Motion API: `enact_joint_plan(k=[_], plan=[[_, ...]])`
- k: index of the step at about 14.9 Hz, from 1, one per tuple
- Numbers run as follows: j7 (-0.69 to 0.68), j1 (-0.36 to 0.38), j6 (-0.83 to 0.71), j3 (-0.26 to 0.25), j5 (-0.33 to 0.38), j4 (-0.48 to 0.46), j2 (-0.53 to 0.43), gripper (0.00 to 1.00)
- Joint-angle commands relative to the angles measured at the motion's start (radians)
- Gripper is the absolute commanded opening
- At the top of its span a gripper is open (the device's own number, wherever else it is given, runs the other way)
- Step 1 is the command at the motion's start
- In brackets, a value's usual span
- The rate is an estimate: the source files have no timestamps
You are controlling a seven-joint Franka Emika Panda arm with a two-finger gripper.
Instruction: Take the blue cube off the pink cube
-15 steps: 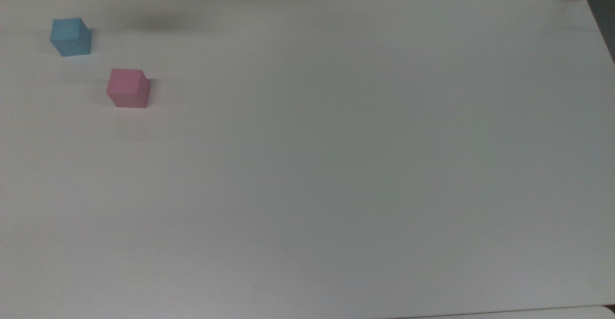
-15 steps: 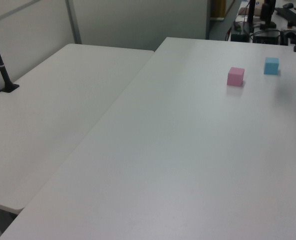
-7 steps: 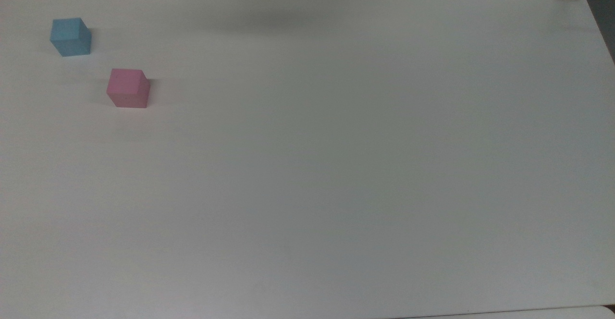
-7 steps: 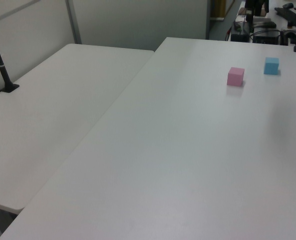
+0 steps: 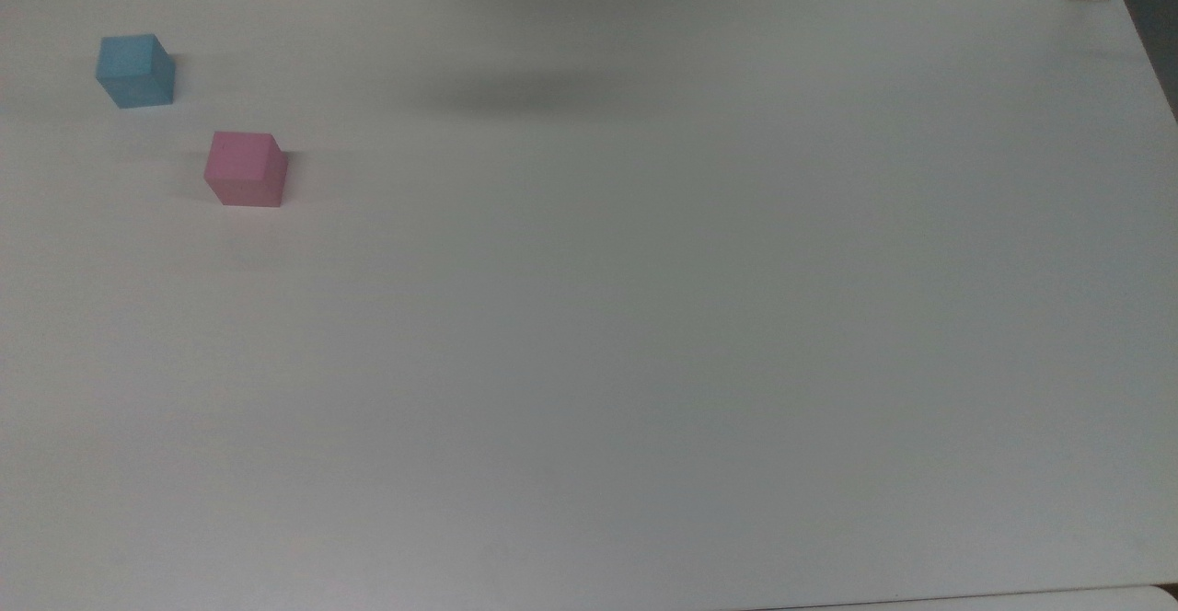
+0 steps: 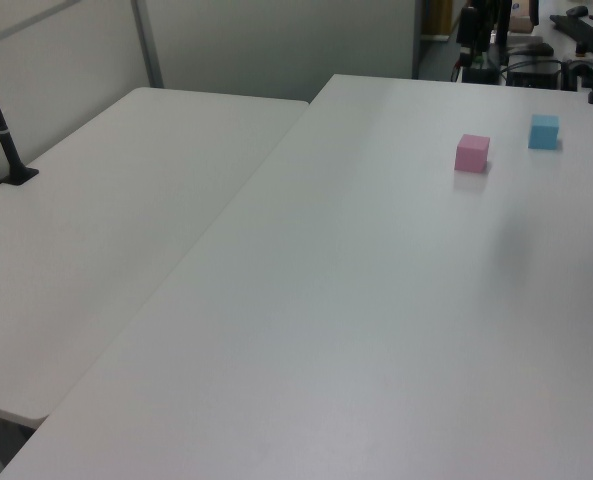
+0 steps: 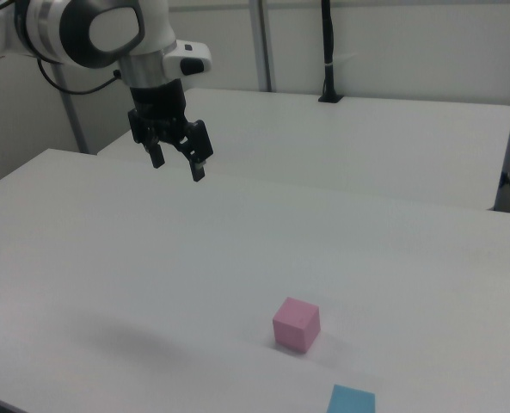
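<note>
The arm's black two-finger jaws [image 7: 176, 162] hung high above the white desk [image 7: 151, 284], spread apart, gripping nothing and touching nothing. The small sky-blue matte cube [image 5: 136, 70] sat on the desk itself near the top view's upper-left corner, close to the far edge. The small pastel pink matte cube [image 5: 245, 168] stood beside it, a clear gap between them, a little further in from that corner. The right view showed the white arm with the jaws and a second pale desk [image 7: 366, 138] behind. In the top view a soft shadow [image 5: 543, 96] lay near the far edge's middle. Half a second earlier that shadow lay fainter and closer to the edge; both cubes had not moved.
</note>
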Motion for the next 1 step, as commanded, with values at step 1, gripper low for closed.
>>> enact_joint_plan(k=[1], plan=[[0.029,0.010,-0.003,-0.003,-0.018,0.025,0.003,1.00]])
